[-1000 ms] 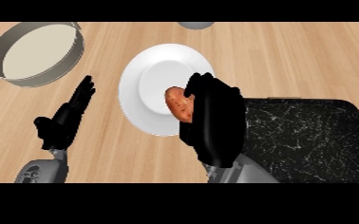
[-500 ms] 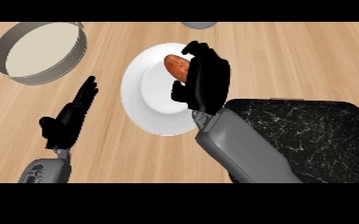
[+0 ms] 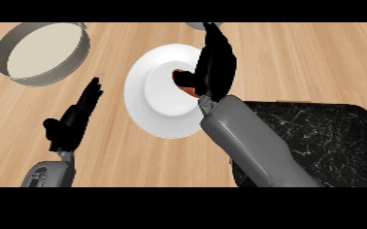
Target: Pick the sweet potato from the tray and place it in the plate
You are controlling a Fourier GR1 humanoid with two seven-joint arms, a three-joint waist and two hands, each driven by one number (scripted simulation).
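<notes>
Orange sweet potato (image 3: pixel 185 81) now lies on the plate (image 3: pixel 154 85); right hand (image 3: pixel 213 65) fingers have released and straightened.

The right robot hand (image 3: pixel 213 63) is covering most of the sweet potato (image 3: pixel 183 81), leaving only an orange sliver showing at its left side, so whether fingers are curling round it cannot be told. The same robot hand and its forearm are hiding the right rim of the plate (image 3: pixel 154 104). Beyond the fingertips, a grey object (image 3: pixel 193 24) is being cut off by the frame's top. The dark tray (image 3: pixel 319 136), right of the forearm, is running out of view at the right edge.
</notes>
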